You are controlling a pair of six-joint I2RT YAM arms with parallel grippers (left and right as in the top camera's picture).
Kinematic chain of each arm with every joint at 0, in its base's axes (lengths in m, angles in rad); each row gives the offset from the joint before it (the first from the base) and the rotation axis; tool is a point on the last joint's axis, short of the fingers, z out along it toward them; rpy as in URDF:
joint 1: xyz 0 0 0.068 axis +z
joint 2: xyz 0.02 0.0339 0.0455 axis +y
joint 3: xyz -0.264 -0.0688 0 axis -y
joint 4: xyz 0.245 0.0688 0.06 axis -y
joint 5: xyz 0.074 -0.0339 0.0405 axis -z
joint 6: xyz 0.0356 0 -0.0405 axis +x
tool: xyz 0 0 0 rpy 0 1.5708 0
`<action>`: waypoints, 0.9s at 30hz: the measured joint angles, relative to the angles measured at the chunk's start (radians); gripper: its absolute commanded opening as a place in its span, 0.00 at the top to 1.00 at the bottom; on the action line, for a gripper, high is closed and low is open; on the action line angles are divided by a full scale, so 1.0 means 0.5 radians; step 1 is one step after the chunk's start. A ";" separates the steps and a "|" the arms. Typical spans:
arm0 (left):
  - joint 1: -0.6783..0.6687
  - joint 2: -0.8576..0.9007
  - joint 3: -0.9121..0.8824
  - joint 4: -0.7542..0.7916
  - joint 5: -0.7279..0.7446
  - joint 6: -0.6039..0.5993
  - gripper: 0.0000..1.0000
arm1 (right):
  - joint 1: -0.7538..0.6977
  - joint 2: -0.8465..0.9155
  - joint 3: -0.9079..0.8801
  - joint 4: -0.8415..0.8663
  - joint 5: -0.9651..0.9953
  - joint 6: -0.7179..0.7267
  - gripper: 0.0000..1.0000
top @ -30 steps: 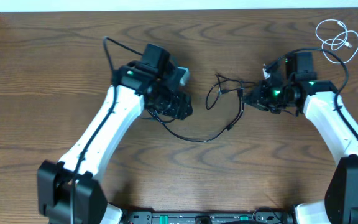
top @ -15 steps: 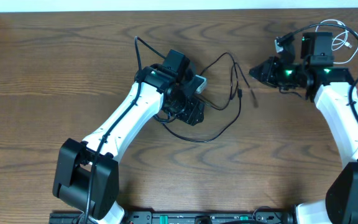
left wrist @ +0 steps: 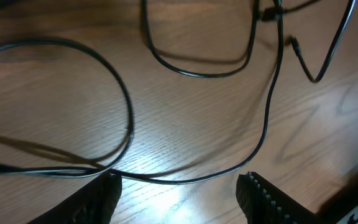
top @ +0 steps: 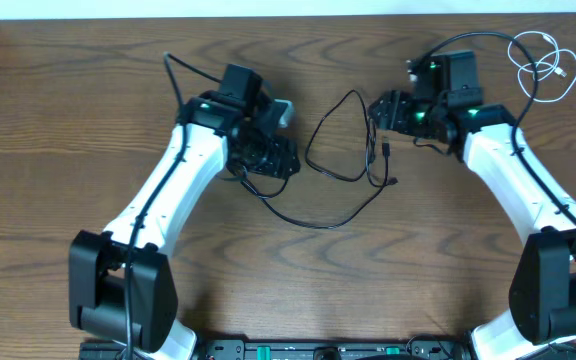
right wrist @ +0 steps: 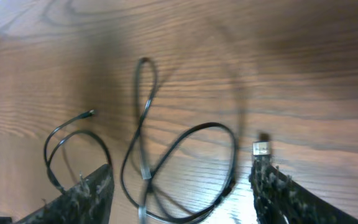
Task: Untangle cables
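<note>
A thin black cable (top: 318, 224) lies in loose loops on the wooden table between my two arms, one long curve reaching toward the left arm. The white cable (top: 545, 66) is coiled apart at the far right corner. My left gripper (top: 280, 163) is open, and in the left wrist view the black cable (left wrist: 267, 118) passes just ahead of the left gripper (left wrist: 179, 200). My right gripper (top: 378, 110) is open over the cable's upper loops. In the right wrist view, blurred black loops (right wrist: 213, 126) show between the fingers of the right gripper (right wrist: 182, 199), with a small plug (right wrist: 261, 148) beside one finger.
The table's far edge (top: 288, 14) runs along the top, close behind the white cable. Thicker black arm wires arch over each wrist (top: 173, 75). Bare wood lies toward the front of the table (top: 318, 290).
The right gripper has opened and let the black cable go; the cable has dropped into loops on the table. Since half a second ago, both grippers have shifted left.
</note>
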 measured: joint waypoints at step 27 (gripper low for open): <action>0.057 -0.020 0.000 0.004 -0.001 -0.027 0.35 | 0.113 0.192 0.020 0.102 -0.192 -0.079 0.99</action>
